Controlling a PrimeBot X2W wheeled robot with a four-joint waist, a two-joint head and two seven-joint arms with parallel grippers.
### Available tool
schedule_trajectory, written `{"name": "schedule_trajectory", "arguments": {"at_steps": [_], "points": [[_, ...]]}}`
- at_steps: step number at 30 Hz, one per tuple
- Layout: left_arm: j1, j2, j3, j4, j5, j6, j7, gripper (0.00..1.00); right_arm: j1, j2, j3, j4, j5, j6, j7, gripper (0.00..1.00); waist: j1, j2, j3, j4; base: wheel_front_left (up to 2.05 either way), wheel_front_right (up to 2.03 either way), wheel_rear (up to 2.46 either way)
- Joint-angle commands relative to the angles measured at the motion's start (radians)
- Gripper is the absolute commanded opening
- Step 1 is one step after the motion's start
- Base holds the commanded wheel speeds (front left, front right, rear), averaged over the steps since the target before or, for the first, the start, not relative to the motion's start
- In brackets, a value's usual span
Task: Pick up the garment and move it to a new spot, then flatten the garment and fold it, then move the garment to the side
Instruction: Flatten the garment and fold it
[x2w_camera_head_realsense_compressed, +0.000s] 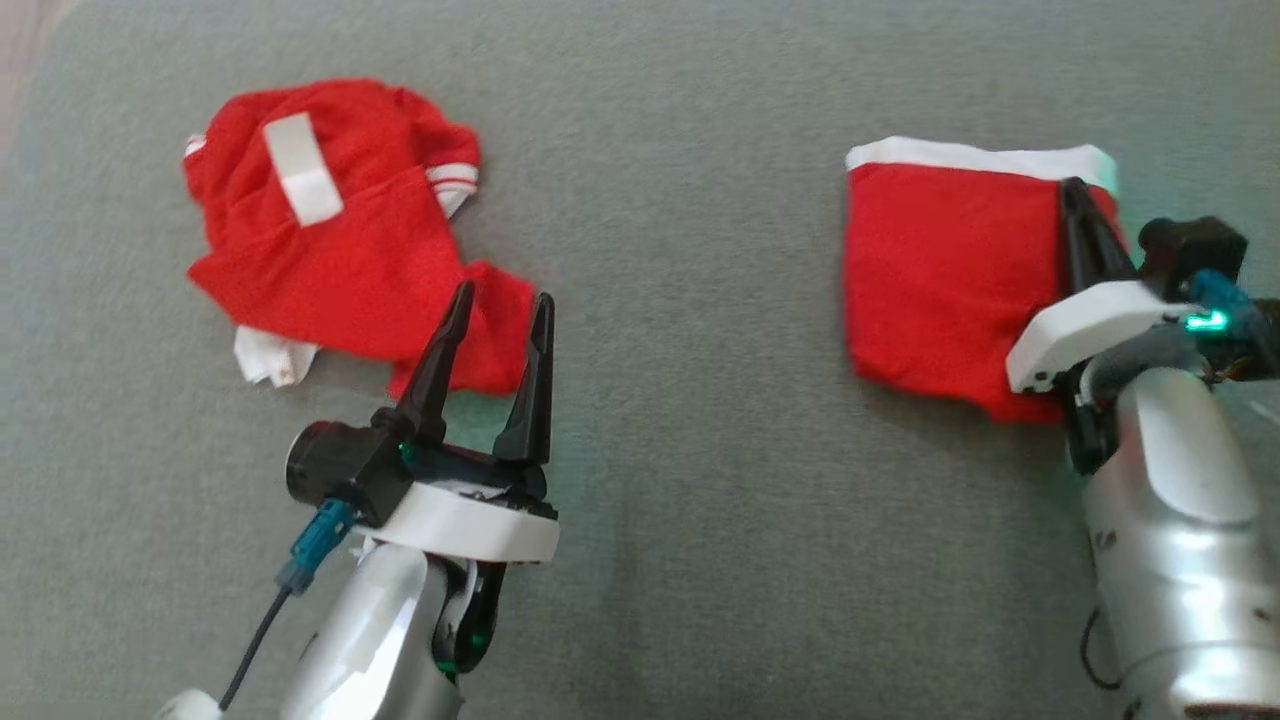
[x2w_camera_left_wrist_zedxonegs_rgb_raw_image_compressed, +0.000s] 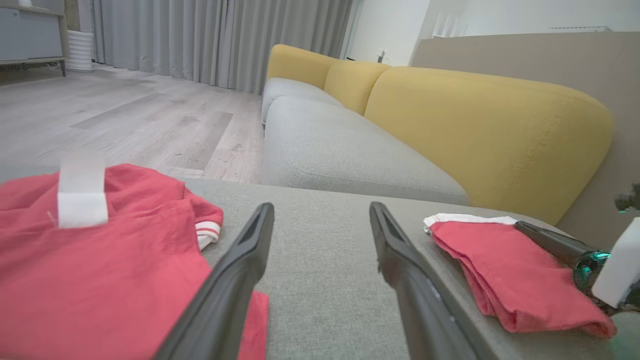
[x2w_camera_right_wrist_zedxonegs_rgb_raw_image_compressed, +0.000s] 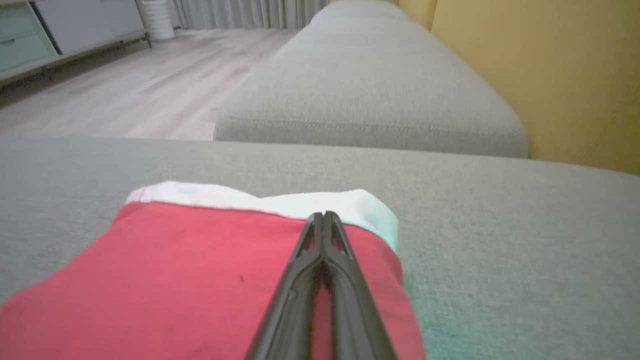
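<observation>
A crumpled red garment (x2w_camera_head_realsense_compressed: 330, 240) with white trim and a white label lies at the left on the grey cushion (x2w_camera_head_realsense_compressed: 680, 300). My left gripper (x2w_camera_head_realsense_compressed: 504, 297) stands open just at its near right corner, its fingers empty; in the left wrist view the same gripper (x2w_camera_left_wrist_zedxonegs_rgb_raw_image_compressed: 321, 210) frames bare cushion, with that garment (x2w_camera_left_wrist_zedxonegs_rgb_raw_image_compressed: 100, 260) to its left. A folded red garment (x2w_camera_head_realsense_compressed: 940, 270) with a white band along its far edge lies at the right. My right gripper (x2w_camera_head_realsense_compressed: 1073, 185) is shut, its tips together over that garment's far right corner (x2w_camera_right_wrist_zedxonegs_rgb_raw_image_compressed: 324, 216), with no cloth showing between them.
The cushion's far edge drops to a wooden floor (x2w_camera_left_wrist_zedxonegs_rgb_raw_image_compressed: 125, 120). A further grey seat (x2w_camera_left_wrist_zedxonegs_rgb_raw_image_compressed: 340, 145) with a yellow backrest (x2w_camera_left_wrist_zedxonegs_rgb_raw_image_compressed: 475, 130) runs beyond it. Bare cushion lies between the two garments.
</observation>
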Motion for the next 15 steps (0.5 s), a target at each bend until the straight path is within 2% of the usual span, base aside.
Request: {"name": "schedule_trajectory", "arguments": {"at_steps": [1,6,10,12,15], "points": [[-0.035,0.006,0.021,-0.027,-0.007,0.007,-0.01,1.0,-0.033,0.0,0.003,0.025,-0.026,-0.001,0.012,0.0,-0.0003,0.0,0.017,0.02,0.0,0.0,0.0],[-0.038,0.006,0.016,-0.027,-0.012,0.013,-0.01,1.0,-0.073,0.001,-0.01,0.138,-0.061,-0.001,-0.005,0.0,-0.0003,0.0,0.015,0.021,0.0,0.0,0.0],[-0.034,0.006,0.027,-0.029,-0.014,0.019,-0.01,1.0,-0.103,0.008,0.004,0.16,-0.076,-0.001,-0.059,0.0,-0.0003,0.0,-0.002,0.004,0.0,0.0,0.0],[-0.029,0.006,0.032,-0.029,-0.012,0.019,-0.01,1.0,-0.112,0.012,0.031,0.152,-0.061,-0.001,-0.072,0.0,-0.0003,0.0,-0.013,-0.004,0.0,0.0,0.0],[-0.025,0.006,0.033,-0.029,-0.012,0.017,-0.01,1.0,-0.113,0.013,0.156,0.135,0.052,-0.001,-0.078,0.0,-0.0003,0.0,-0.021,-0.005,0.0,0.0,0.0]]}}
